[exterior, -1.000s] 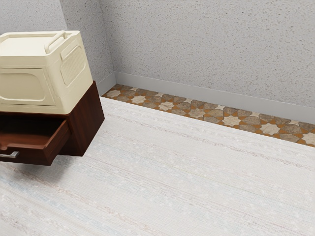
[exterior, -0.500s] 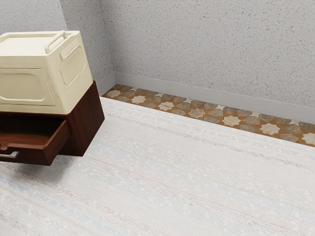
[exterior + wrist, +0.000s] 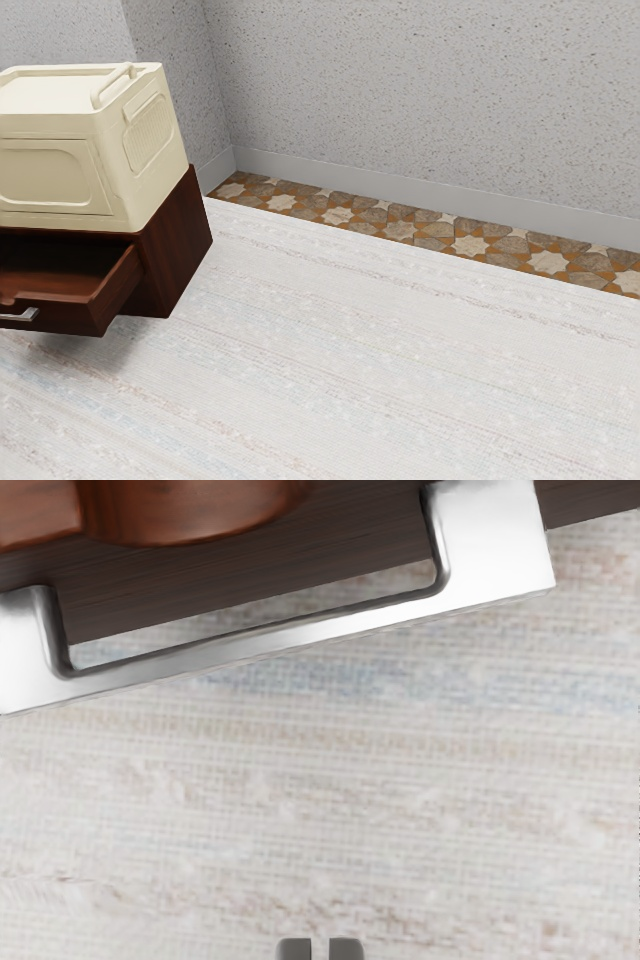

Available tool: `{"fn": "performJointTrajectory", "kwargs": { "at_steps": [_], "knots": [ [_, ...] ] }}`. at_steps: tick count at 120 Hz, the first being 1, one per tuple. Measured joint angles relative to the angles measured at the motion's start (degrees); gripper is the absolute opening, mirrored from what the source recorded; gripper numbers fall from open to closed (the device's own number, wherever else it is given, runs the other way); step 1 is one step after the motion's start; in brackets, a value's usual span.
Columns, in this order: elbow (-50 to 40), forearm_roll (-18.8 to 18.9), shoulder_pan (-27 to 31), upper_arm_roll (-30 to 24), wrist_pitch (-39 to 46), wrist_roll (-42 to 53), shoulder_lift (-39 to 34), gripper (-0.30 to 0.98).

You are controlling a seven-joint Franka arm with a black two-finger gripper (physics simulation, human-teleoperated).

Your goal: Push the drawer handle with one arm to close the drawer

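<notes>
Our gripper [image 3: 320,949] stands narrow and empty, apart from the handle [image 3: 260,646]. The drawer [image 3: 78,318] projects from the cabinet [image 3: 176,260]. We expect rigid, slippery metal; we should press mid-handle, squarely, without grasping.

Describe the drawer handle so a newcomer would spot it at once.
At the exterior view's left, a cream box stands on a dark reddish-brown cabinet. Below the box, the cabinet's drawer juts out, open. The handle is the silvery metal bar on the drawer's front, shiny against brown wood.
</notes>
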Motion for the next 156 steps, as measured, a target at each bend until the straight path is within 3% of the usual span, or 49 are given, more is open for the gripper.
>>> {"fn": "performJointTrajectory", "kwargs": {
  "at_steps": [108, 156],
  "knots": [
    [9.3, -3.5, -3.1, 0.0, 7.1, 0.8, 14.8, -0.10],
    [15.4, -6.7, -4.5, -0.1, 8.5, 1.2, 21.3, -0.10]
  ]
}}
